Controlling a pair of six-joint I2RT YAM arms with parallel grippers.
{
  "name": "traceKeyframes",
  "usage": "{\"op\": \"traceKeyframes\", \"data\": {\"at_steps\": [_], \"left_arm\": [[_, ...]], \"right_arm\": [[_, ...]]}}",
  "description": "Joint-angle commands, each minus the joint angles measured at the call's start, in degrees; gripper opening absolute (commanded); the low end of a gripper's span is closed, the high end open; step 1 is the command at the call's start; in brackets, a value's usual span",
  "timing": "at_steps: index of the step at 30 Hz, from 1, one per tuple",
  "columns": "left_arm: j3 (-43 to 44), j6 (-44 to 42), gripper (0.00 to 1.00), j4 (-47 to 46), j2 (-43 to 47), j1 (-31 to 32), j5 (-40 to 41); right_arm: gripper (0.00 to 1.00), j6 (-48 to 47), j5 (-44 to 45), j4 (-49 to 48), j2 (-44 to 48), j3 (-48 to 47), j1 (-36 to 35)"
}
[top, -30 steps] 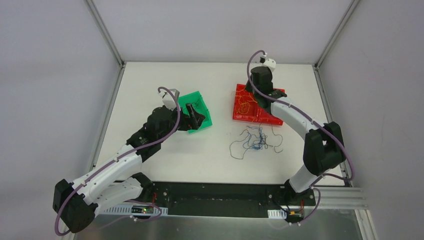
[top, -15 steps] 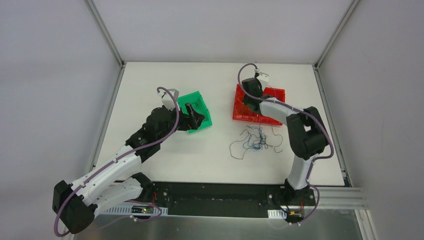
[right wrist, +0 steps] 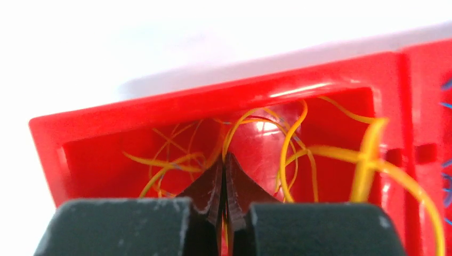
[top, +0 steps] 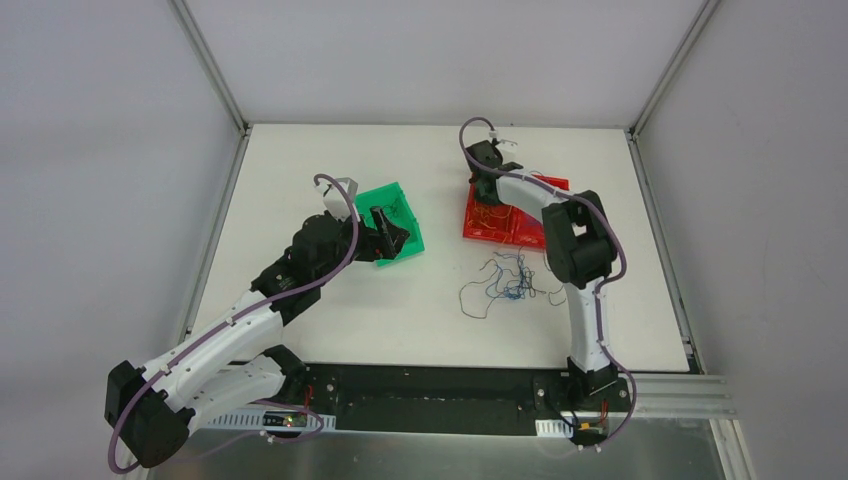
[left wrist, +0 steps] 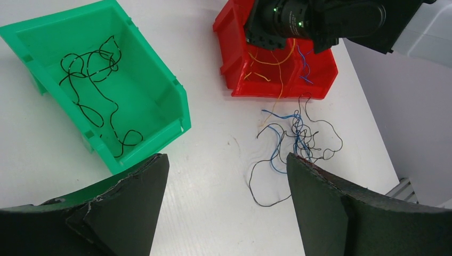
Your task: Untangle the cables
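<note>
White table (top: 400,315) | left end effector (left wrist: 225,160) open | right end effector (right wrist: 224,160) pinching orange cable (right wrist: 228,137), red bin (right wrist: 213,96)

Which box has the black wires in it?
The green box holds the black wires. The red box holds orange wires and blue wires instead.

Top external looks steeply down from behind the bases over the whole table (top: 300,170); left wrist, raised, views the green bin (left wrist: 176,106), red bin (left wrist: 277,88) and loose cables (left wrist: 296,130), all shared; right wrist peers closely at the red bin's yellow cables (right wrist: 288,144).
</note>
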State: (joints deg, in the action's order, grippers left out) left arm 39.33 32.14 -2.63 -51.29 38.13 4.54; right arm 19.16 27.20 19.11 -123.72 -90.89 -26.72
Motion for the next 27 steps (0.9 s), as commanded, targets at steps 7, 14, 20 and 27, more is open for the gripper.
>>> {"op": "traceKeyframes", "data": {"at_steps": [7, 14, 20, 27], "left_arm": [[0.21, -1.21, 0.83, -1.32, 0.55, -0.47, -1.11], [0.38, -1.38, 0.84, -1.32, -0.09, -0.42, -1.02], [0.64, -1.41, 0.85, -1.32, -1.12, -0.42, -2.03], [1.81, -0.85, 0.91, -3.94, -13.41, 1.57, -7.68]], "right_arm": [[0.25, -0.09, -3.57, 3.77, 5.61, 1.72, -0.31], [0.31, -2.28, -1.65, 10.95, 13.01, -3.39, -0.30], [0.45, -3.21, -2.64, 12.63, 17.08, -3.98, -0.39], [0.65, -2.40, -3.16, 11.89, 27.72, 4.54, -1.68]]}}
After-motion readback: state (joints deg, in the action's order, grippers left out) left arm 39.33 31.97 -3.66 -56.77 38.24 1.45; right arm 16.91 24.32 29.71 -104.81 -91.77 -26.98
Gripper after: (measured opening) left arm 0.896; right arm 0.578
